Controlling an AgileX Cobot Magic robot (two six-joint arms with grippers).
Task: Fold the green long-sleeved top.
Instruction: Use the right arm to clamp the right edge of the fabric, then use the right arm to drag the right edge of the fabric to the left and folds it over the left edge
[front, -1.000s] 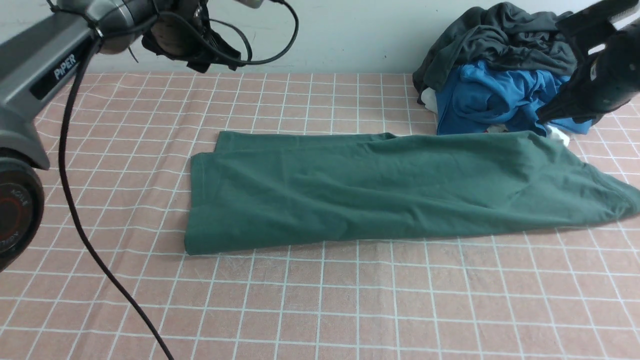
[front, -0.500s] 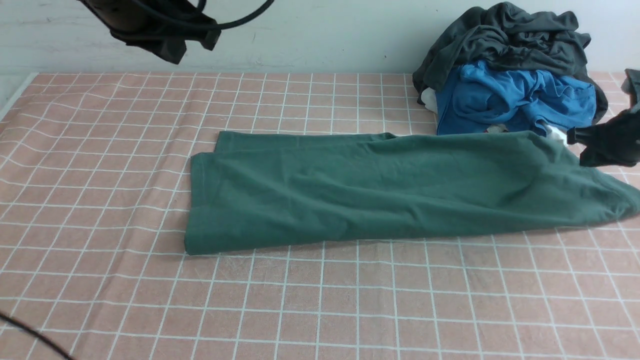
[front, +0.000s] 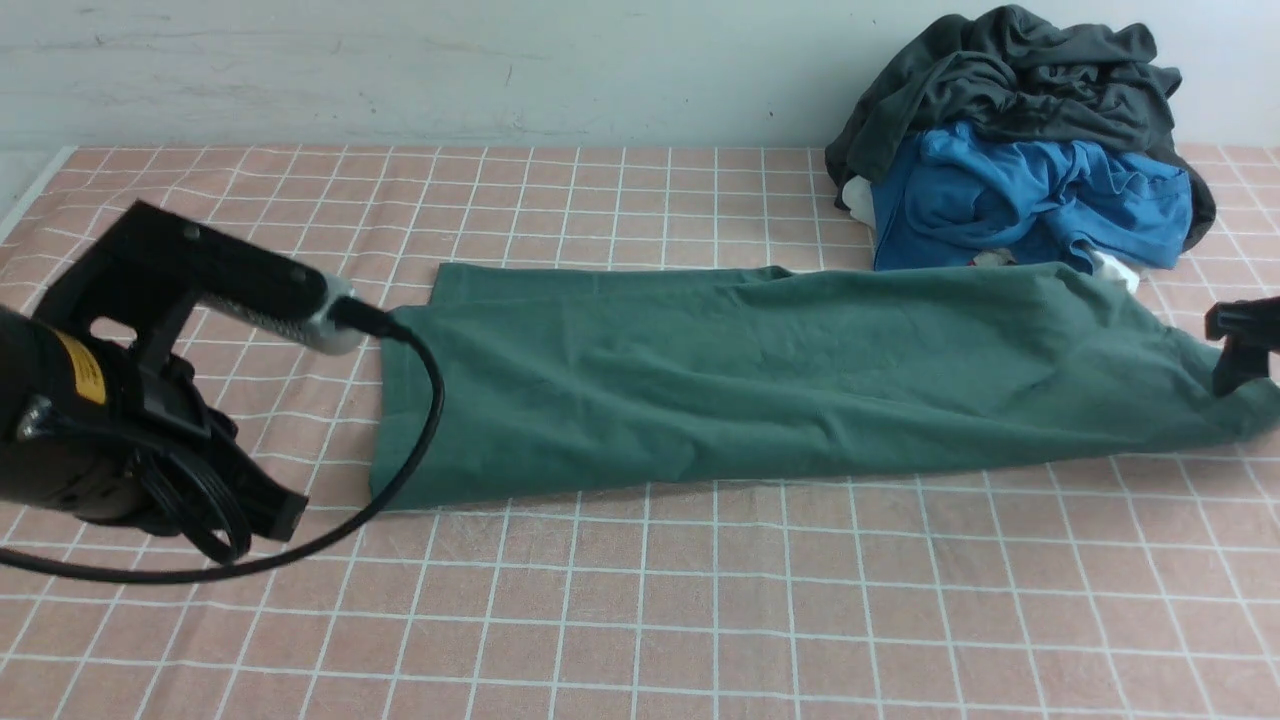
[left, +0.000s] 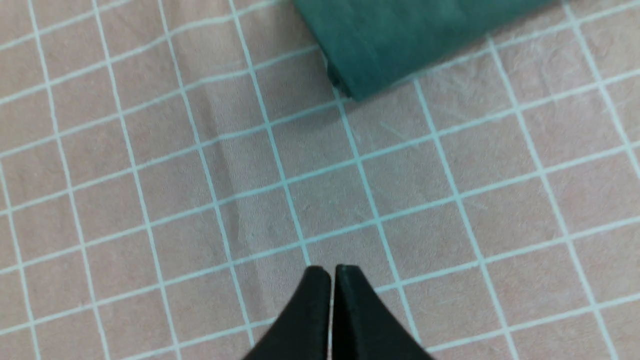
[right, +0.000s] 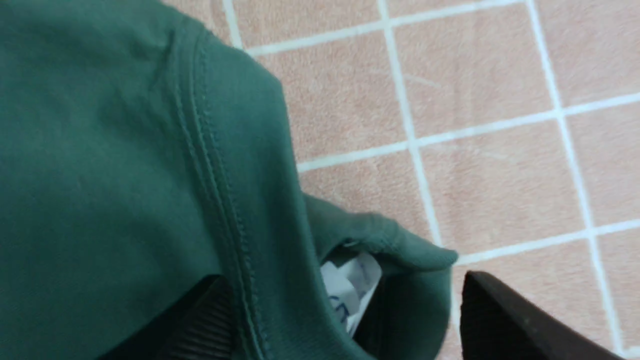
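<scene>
The green top (front: 760, 380) lies just in front of the clothes pile (front: 1020, 150), folded into a long band but not yet crosswise; the right pincer (right: 340, 300) is spread astride its pile-side collar end, the left pincer (left: 330, 272) pressed together off the far end.

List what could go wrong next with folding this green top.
The left end effector is shut over the tablecloth, short of the green top: it may miss or pinch the tablecloth. The right end effector stands open around the neck edge: it may catch one layer only.
</scene>
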